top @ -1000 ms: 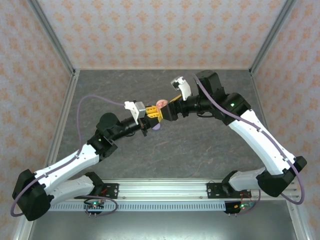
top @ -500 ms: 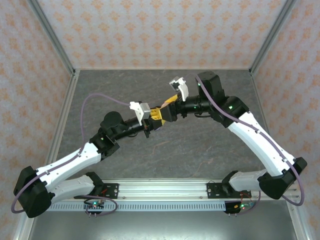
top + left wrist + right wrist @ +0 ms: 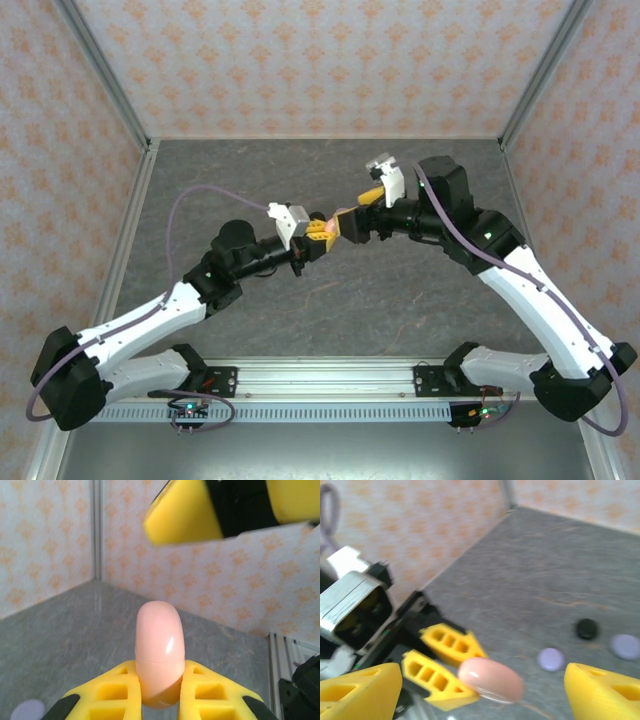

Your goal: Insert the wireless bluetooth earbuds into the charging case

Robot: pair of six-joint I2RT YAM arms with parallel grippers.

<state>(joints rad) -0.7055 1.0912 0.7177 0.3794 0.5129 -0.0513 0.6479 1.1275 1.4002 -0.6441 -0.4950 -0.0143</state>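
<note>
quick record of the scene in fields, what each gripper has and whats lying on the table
left gripper: shut on pink charging case
case state: lid closed, sticks out past the fingertips
right gripper: open, facing the case, not gripping it
table: lavender round piece, second lavender round piece, black round piece, all blurred
earbuds inside case: cannot tell

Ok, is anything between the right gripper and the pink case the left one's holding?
Nothing visible. The open right gripper points straight at the pink case, with only air between its spread fingers and the case. The left gripper pinches just the lower end, leaving the rounded top exposed.
</note>
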